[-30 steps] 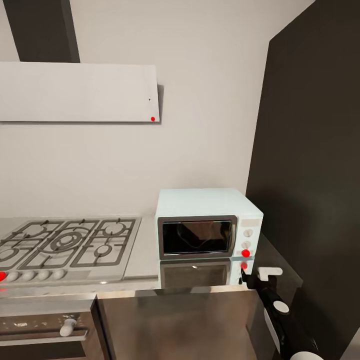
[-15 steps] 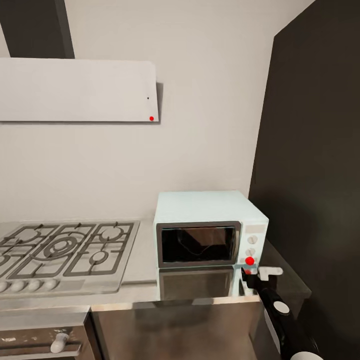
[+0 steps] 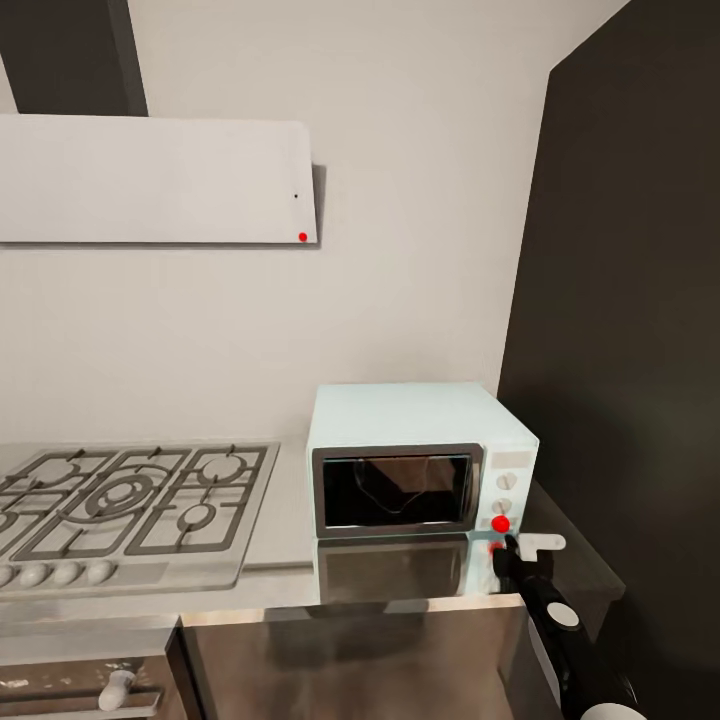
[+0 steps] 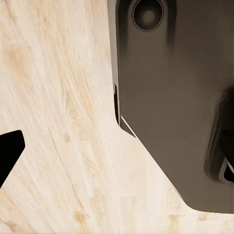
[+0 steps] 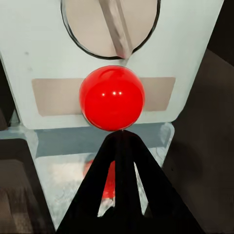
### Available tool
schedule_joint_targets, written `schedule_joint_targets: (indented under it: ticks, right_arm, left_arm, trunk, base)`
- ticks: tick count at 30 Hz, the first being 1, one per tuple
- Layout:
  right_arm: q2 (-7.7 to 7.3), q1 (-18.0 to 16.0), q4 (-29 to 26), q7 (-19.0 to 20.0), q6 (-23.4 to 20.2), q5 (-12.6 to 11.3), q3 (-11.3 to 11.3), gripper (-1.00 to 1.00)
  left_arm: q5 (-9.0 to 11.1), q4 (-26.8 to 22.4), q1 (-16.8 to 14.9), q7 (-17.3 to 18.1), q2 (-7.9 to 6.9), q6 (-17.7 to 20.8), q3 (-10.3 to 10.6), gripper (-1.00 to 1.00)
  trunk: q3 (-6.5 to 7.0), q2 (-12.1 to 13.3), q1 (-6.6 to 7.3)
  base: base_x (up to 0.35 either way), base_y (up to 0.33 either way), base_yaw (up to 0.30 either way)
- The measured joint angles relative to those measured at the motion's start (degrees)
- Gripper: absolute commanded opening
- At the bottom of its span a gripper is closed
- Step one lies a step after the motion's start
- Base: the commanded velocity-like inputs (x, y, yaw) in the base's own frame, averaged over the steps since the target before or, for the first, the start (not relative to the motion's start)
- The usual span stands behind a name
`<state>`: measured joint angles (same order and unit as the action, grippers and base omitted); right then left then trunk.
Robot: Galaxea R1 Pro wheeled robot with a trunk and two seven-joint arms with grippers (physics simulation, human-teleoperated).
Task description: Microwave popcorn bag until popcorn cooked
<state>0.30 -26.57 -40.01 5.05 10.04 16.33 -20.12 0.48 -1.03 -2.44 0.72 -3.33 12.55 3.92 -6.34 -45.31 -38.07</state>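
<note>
Microwave (image 3: 415, 465) sat lower center, door closed, while the right gripper (image 5: 121, 141), fingers pressed together, pointed at its red button (image 5: 111, 98), apparently to start heating.

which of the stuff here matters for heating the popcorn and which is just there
Job: pale mint-blue boxy microwave, door shut; its red button; grey reflective steel countertop; right pincer, tips together at that button.

Just there: steel gas hob with grey grates; white range hood; tall dark cabinet.
</note>
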Motion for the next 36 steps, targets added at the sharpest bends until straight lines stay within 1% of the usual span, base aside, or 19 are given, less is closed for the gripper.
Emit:
schedule_joint_targets:
  ticks: [13, 21, 36]
  right_arm:
    - [0.0, 0.0, 0.0, 0.0, 0.0, 0.0, 0.0, -1.0]
    - [0.0, 0.0, 0.0, -0.02, 0.0, 0.0, 0.0, -1.0]
    - [-0.01, 0.13, -0.07, 0.03, 0.06, -0.03, 0.04, -1.0]
  left_arm:
    - [0.0, 0.0, 0.0, 0.0, 0.0, 0.01, 0.0, 1.0]
    - [0.0, 0.0, 0.0, 0.0, 0.0, -0.01, 0.0, 1.0]
    - [0.0, -0.02, 0.01, 0.0, 0.0, 0.01, -0.02, 1.0]
  trunk:
    - [0.0, 0.0, 0.0]
    - [0.0, 0.0, 0.01]
    - [-0.02, -0.04, 0.01]
  base:
    - [0.0, 0.0, 0.0]
    - [0.163, 0.0, 0.0]
    - [0.018, 0.0, 0.0]
